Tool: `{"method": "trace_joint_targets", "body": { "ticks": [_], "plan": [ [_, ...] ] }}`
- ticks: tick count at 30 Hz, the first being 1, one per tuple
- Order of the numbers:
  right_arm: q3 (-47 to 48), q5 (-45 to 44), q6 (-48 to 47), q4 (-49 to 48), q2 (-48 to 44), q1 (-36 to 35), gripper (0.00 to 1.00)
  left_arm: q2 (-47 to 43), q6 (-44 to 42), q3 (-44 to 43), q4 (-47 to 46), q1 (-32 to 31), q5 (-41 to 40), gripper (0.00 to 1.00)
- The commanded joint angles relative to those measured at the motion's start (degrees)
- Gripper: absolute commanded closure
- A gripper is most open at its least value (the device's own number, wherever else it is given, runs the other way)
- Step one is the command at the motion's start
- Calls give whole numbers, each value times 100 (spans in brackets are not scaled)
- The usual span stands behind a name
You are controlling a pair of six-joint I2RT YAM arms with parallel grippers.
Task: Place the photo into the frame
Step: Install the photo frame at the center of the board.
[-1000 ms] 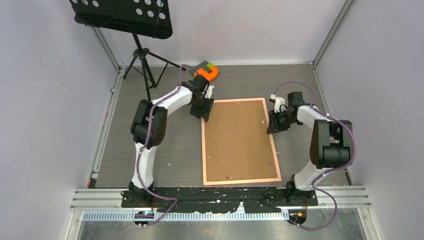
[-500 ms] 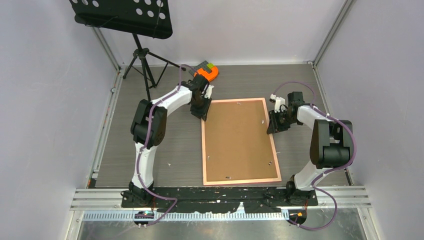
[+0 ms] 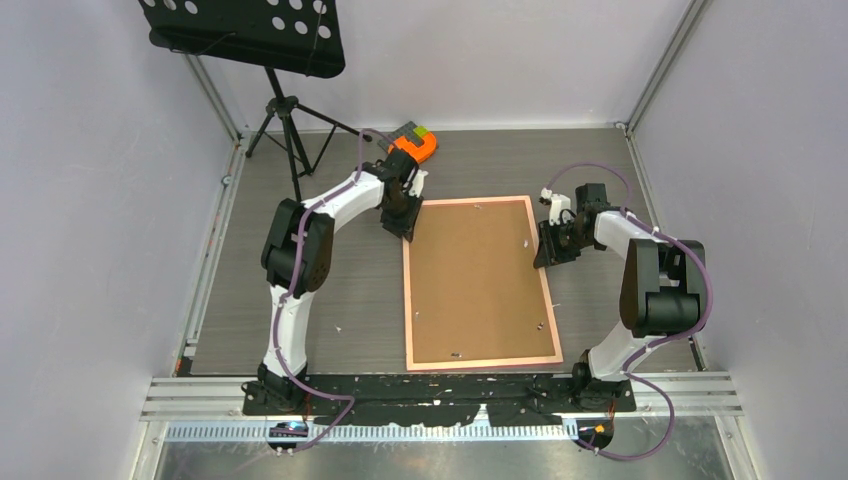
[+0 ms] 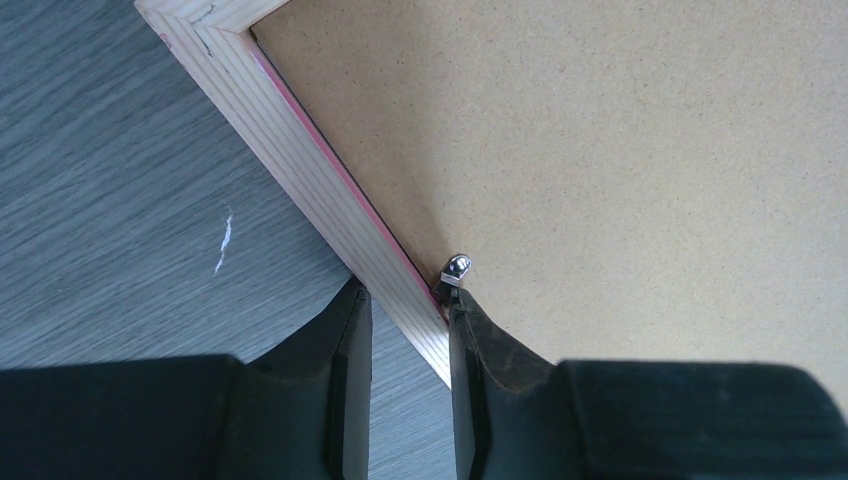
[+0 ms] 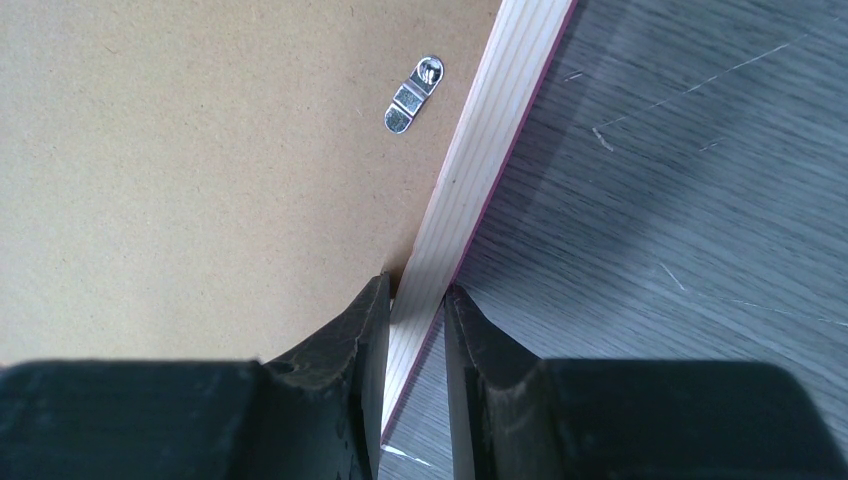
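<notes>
The thin wooden picture frame with a salmon-pink edge lies flat, back up, mid-table, with a plain brown backing board filling it. The left gripper pinches its left rail near the far corner. The right gripper is clamped narrowly on the right rail.

frame of bare pale straight-grained wood, backing board matt brown, finely speckled, clip bright metal, table grey, matt, wood-grain pattern
</notes>
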State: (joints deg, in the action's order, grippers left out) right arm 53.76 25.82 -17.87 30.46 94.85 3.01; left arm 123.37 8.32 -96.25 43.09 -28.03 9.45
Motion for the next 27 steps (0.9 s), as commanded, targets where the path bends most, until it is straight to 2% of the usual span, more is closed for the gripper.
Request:
{"method": "trace_joint_targets", "body": {
  "ticks": [1, 3, 6, 9, 13, 19, 22, 27],
  "plan": [
    [30, 230, -167, 29, -110, 7, 94, -350, -317, 9, -185, -9, -93, 70],
    [30, 230, -158, 21, -105, 7, 94, -441, -328, 13, -180, -10, -135, 60],
    [22, 230, -161, 15, -102, 4, 94, -638, -352, 48, -193, -14, -250, 38],
    [21, 230, -156, 2, -118, 7, 94, -823, -447, 88, -154, -17, -403, 2],
    [10, 238, -157, -3, -136, 7, 94, -1107, -598, 237, -50, -10, -670, 0],
    [-18, 215, -165, -17, -181, 8, 94, -1868, -933, 1182, -204, -29, -873, 0],
    [-16, 199, -158, -23, -203, 13, 94, -2403, -1257, 1723, -453, -110, -1550, 1],
    [-14, 166, -149, -47, -212, 11, 94, -3767, -1971, 3051, -1585, -544, -2945, 1]
  ]
}}
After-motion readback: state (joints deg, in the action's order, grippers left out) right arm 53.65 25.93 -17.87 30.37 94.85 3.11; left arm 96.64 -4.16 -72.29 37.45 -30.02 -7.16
